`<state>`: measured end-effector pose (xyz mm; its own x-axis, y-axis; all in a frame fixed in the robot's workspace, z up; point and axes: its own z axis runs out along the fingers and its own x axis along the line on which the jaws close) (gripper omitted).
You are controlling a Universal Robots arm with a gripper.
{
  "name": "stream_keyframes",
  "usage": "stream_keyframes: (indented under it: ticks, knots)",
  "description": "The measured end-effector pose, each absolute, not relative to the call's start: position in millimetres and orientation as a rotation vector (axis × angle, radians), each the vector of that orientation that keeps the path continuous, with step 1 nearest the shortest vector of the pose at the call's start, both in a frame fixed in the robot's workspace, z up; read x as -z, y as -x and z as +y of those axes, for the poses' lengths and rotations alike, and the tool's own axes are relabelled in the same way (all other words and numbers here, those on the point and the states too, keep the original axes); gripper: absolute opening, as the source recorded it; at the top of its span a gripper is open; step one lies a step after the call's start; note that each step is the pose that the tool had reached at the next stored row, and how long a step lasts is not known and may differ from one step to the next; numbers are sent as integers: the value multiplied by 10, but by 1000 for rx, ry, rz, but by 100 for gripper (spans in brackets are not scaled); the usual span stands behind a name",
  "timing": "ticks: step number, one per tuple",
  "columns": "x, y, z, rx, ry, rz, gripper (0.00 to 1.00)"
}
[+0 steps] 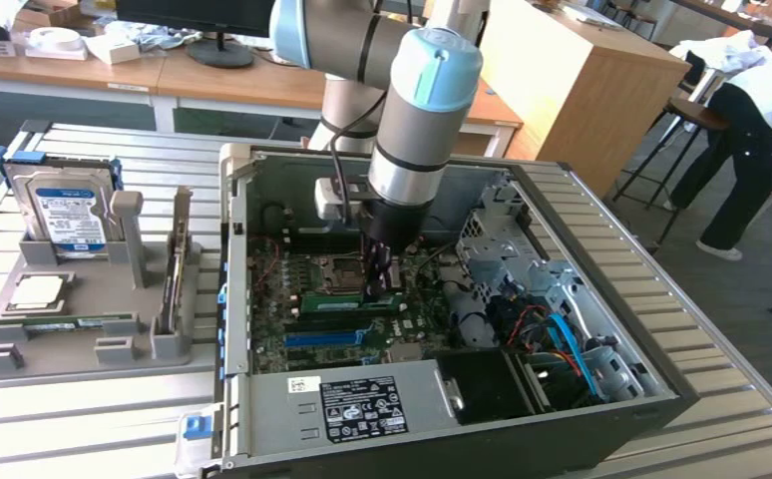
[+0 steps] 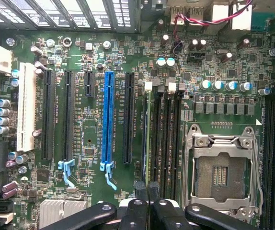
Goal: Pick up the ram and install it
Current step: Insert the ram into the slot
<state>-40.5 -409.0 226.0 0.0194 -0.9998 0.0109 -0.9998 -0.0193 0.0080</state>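
Surroundings: workshop with wooden desks (image 1: 94,70) at the back and a person (image 1: 759,120) at the exterior view's right; the work is carried on a slatted metal table (image 1: 745,419).
Fingers: the fingers (image 2: 140,201) are drawn together, with only a thin slit left between them. The green edge of the ram (image 2: 148,134) runs into that slit, so a clamp on the stick is judged.
Gripper: the gripper (image 2: 148,189) is pointed straight down at the motherboard (image 2: 85,96), which is judged to keep the stick square to its slot.
Ram position: stood on edge along a memory slot, between the blue slot (image 2: 109,120) and the CPU socket (image 2: 221,170). In the exterior view the ram (image 1: 346,300) is seen as a green strip directly under the gripper (image 1: 379,287). Whether it is fully seated cannot be told.
Neighbouring slots: the memory slots beside the stick are seen unfilled.
Case: the case (image 1: 585,215) is laid on its side with the panel off, so the board faces upward for a vertical approach.
Fixture: a grey fixture (image 1: 54,349) is set near the table edge at the exterior view's left, just beside the case, with a hard drive (image 1: 67,215) held upright in it.
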Motion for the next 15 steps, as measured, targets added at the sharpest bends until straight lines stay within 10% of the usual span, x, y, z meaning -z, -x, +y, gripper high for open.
stream_keyframes:
  ticks: [15]
  knots:
    - [-2218,405,-4091,-4,-2233,-2190,18]
